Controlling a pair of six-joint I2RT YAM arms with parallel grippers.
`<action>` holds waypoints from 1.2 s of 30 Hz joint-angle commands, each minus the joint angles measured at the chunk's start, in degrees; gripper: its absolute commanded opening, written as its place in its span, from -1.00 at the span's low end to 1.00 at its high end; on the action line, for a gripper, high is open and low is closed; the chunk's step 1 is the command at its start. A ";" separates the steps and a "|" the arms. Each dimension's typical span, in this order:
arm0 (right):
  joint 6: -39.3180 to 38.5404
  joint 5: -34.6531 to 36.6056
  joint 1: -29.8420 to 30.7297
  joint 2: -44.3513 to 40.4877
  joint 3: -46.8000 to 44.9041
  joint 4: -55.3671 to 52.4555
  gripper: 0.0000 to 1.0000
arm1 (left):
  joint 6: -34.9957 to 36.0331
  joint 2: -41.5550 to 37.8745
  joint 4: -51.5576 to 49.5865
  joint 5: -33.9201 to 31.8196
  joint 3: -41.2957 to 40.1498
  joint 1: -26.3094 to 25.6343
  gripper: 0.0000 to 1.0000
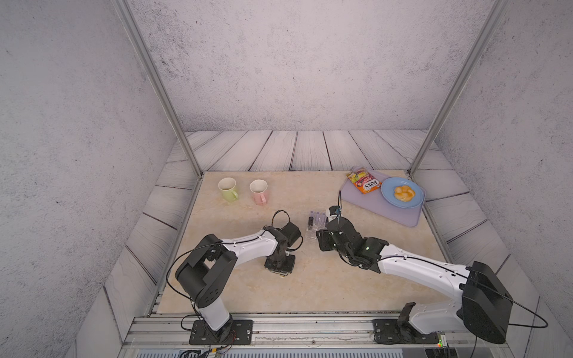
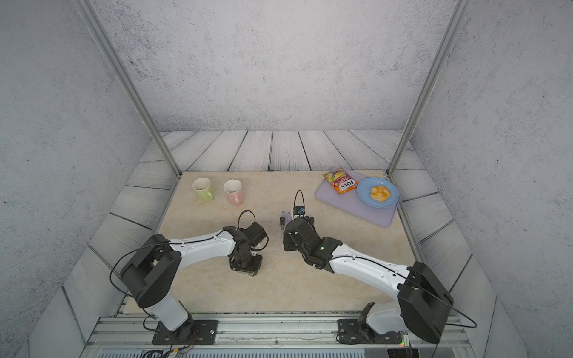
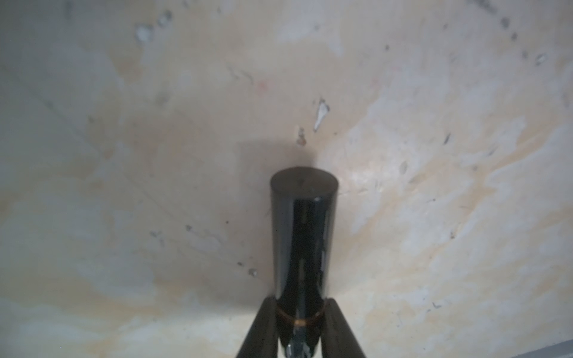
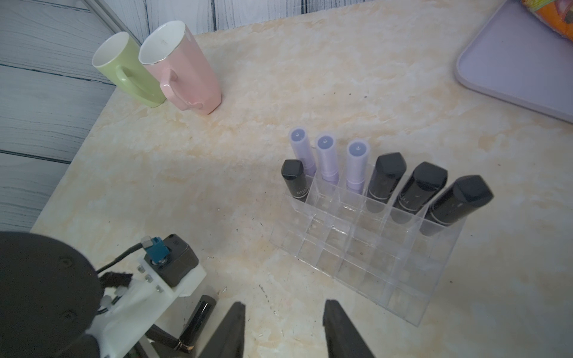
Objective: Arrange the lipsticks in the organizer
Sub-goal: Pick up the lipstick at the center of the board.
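left claw [image 3: 300,302] pinches a black lipstick [image 3: 302,232], right claw [image 4: 284,305] gapes open near the organizer [image 4: 372,263].

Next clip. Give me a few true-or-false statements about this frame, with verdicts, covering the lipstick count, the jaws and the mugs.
1. Three lilac lipsticks stand in the organizer. True.
2. The jaws of the right gripper hold a lipstick. False: they stand open and empty. The jaws of the left gripper grip the loose black lipstick, outside the organizer.
3. Four black lipsticks stand in the organizer's cells. True.
4. The green mug and the pink mug lie tipped over. False: both stand upright.
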 commanded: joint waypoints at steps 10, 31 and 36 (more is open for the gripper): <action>2.46 -22.34 -4.19 -19.55 -13.26 22.64 0.12 | 25.95 -39.11 44.75 6.71 -19.61 -0.73 -0.79; -6.00 -32.90 -3.28 -10.03 -13.41 41.35 -0.30 | 31.44 -34.53 53.40 11.39 -14.57 -2.43 -0.84; -4.54 -29.34 -3.13 -9.19 -14.72 44.08 -0.65 | 30.28 -33.85 52.79 10.92 -13.36 -2.70 -0.77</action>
